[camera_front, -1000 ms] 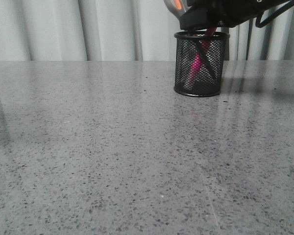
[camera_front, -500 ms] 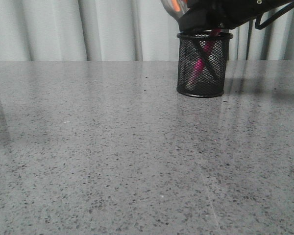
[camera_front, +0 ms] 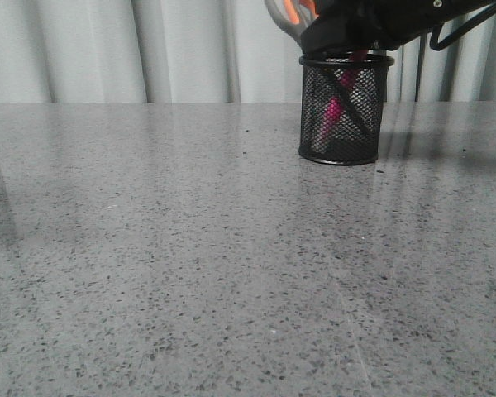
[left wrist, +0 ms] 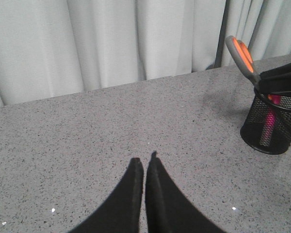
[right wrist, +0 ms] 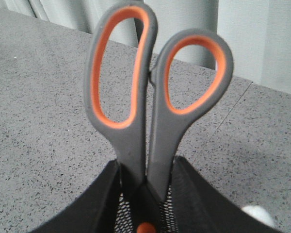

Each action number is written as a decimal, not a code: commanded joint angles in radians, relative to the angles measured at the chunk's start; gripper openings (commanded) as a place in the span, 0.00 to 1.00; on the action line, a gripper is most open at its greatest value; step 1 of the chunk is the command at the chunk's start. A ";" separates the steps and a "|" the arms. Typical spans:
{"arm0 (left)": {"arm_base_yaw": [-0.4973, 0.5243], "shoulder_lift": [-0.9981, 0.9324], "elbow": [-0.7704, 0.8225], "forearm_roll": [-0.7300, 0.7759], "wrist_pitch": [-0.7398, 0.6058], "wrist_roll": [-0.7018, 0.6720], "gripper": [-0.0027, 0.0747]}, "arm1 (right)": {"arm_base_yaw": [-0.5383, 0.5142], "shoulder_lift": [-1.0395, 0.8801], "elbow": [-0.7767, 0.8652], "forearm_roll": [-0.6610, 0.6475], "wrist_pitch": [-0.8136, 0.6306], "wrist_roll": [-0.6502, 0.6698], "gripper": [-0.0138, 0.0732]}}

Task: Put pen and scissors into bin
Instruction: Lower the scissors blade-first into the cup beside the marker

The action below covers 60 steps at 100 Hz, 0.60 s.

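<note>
The black mesh bin (camera_front: pixel 345 124) stands at the back right of the table. The pink pen (camera_front: pixel 332 112) leans inside it. My right gripper (camera_front: pixel 347 37) hangs just above the bin's rim, part open around the scissors (camera_front: pixel 291 11) at the neck below the handles. The grey, orange-lined handles stick up to the left and the dark blades reach down into the bin. In the right wrist view the scissors (right wrist: pixel 136 97) rise between my fingers (right wrist: pixel 146 179), above the mesh (right wrist: pixel 123 213). My left gripper (left wrist: pixel 144 162) is shut and empty over bare table, left of the bin (left wrist: pixel 271 133).
The grey speckled table (camera_front: pixel 190 248) runs from the front edge to a pale curtain (camera_front: pixel 107 50) along its back edge. The bin stands close to that back edge.
The bin shifted slightly to the right earlier and has stayed there since. The scissor handles have tilted a little further left and show more orange.
</note>
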<state>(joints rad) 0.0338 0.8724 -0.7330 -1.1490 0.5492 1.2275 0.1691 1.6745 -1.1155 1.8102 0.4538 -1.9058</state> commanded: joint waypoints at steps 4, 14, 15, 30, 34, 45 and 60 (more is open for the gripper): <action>-0.001 -0.012 -0.030 -0.047 -0.024 0.000 0.01 | -0.004 -0.043 -0.023 0.041 0.047 -0.010 0.42; -0.001 -0.012 -0.030 -0.047 -0.024 0.000 0.01 | -0.004 -0.043 -0.023 0.041 0.057 -0.010 0.42; -0.001 -0.012 -0.030 -0.047 -0.024 0.000 0.01 | -0.004 -0.043 -0.023 0.041 0.059 -0.010 0.42; -0.001 -0.012 -0.030 -0.047 -0.024 0.000 0.01 | -0.004 -0.045 -0.023 0.041 0.075 -0.010 0.42; -0.001 -0.012 -0.030 -0.047 -0.024 0.000 0.01 | -0.004 -0.045 -0.023 0.041 0.075 -0.010 0.42; -0.001 -0.012 -0.030 -0.045 -0.024 0.000 0.01 | -0.006 -0.047 -0.023 0.041 0.075 -0.010 0.42; -0.001 -0.012 -0.030 -0.045 -0.024 0.000 0.01 | -0.006 -0.054 -0.023 0.041 0.064 -0.010 0.42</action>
<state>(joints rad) 0.0338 0.8724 -0.7330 -1.1490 0.5492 1.2275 0.1691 1.6745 -1.1155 1.8086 0.4798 -1.9058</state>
